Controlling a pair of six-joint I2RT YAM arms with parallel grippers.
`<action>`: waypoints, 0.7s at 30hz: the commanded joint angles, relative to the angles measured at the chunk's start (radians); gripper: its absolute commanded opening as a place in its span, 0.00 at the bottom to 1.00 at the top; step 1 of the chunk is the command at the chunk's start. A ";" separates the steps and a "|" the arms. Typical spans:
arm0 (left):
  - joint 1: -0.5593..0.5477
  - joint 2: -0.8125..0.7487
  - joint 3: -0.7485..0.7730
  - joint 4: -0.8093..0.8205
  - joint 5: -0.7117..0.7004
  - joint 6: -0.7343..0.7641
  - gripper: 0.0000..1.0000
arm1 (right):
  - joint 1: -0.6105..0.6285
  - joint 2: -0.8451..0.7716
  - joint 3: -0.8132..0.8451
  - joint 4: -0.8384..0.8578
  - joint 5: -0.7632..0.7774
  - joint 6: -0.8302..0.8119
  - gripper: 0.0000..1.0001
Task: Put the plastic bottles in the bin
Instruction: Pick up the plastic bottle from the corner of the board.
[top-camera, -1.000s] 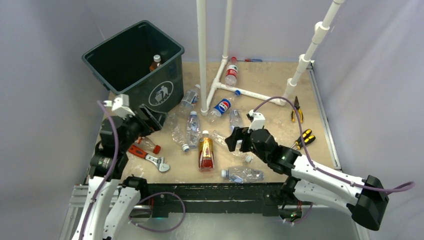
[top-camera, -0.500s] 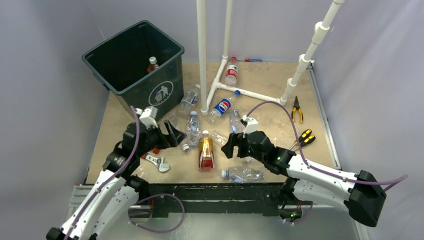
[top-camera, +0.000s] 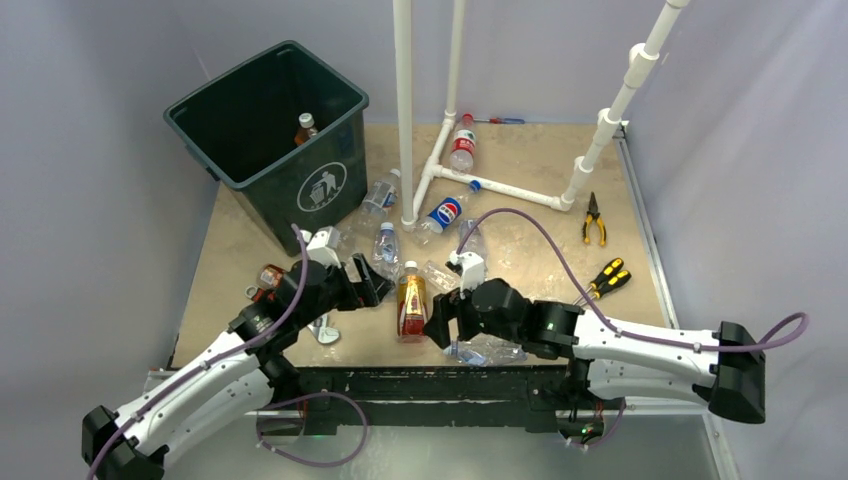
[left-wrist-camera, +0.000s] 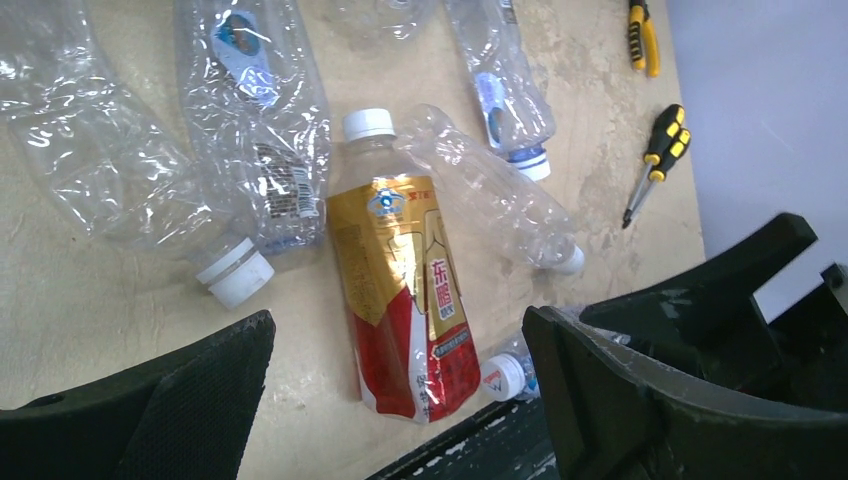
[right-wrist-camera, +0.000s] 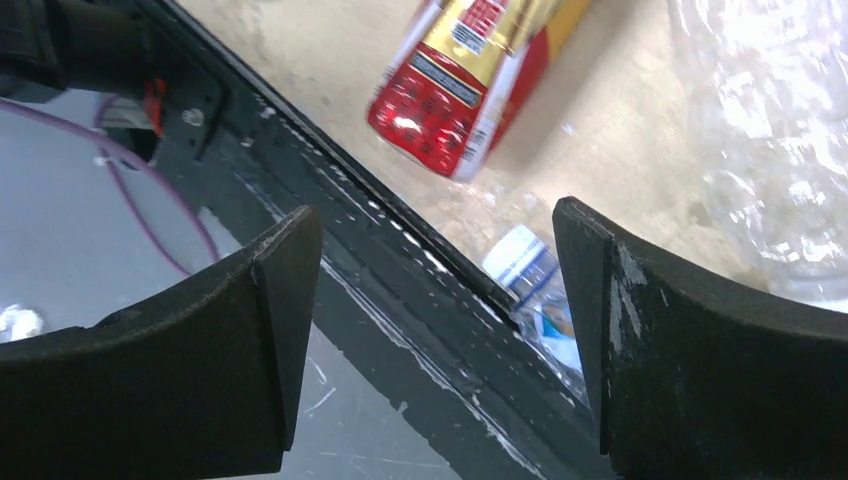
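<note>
Both arms had swung inward since the earlier frames: the left gripper (top-camera: 372, 288) had left the bin's side for the middle of the desk, and the right gripper (top-camera: 438, 325) had shifted toward the near edge. Each stood wide open with nothing in its grasp. The left one looked set on the gold-and-red bottle (top-camera: 411, 305), which lay on its side near the middle of the near edge, its white top pointing to the far edge. The right one hung over a clear bottle (top-camera: 488, 348) lying along that same edge. To do this step well, I judged, the left should straddle the labelled belly across its width and close gently, since so thin a bottle would likely squash and slip. It should also mind the right gripper just beside it. The bin (top-camera: 322, 190) stood at the far left corner with an amber bottle (top-camera: 305, 128) already inside, which only the overhead view showed. The left wrist view showed a crushed clear bottle (left-wrist-camera: 490, 190) lying against the gold one's shoulder, likely to be dragged along. The right wrist view, blurred, showed the clear bottle's cap (right-wrist-camera: 520, 258) hard by the desk's lip, leaving little room there.
</note>
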 joint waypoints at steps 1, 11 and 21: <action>-0.010 0.056 -0.007 0.088 -0.052 -0.044 0.96 | 0.029 0.019 0.013 -0.094 0.129 0.051 0.85; -0.023 0.099 -0.020 0.084 -0.045 -0.074 0.96 | 0.079 0.055 0.039 -0.264 0.089 0.115 0.84; -0.032 0.112 -0.023 0.104 -0.034 -0.086 0.95 | 0.260 0.312 0.179 -0.542 0.287 0.295 0.88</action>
